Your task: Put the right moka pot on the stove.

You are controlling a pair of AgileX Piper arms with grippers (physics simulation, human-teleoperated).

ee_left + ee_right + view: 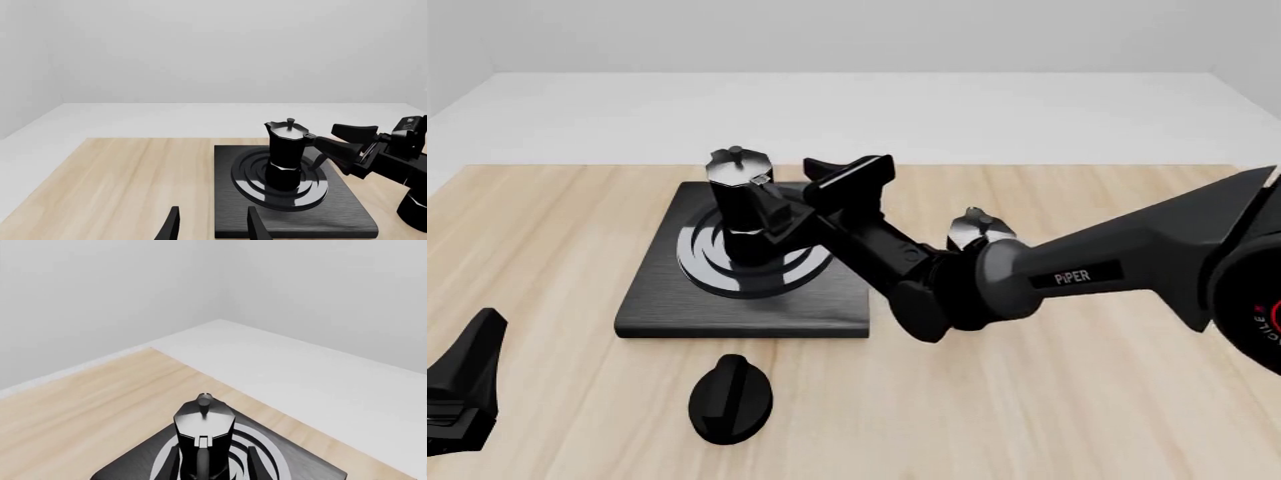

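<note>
The right moka pot point(737, 200) stands upright on the burner rings of the stove point(654, 300). It also shows in the left wrist view point(287, 155) and the right wrist view point(203, 422). My right gripper point(794, 190) is open, with one finger on each side of the pot's handle and a gap showing between fingers and handle. My left gripper point(467, 385) is open and empty, low at the near left, well short of the stove point(333, 215).
The second moka pot point(972, 228) stands on the table right of the stove, partly hidden behind my right arm. A small black oval knob point(731, 398) lies in front of the stove's near edge.
</note>
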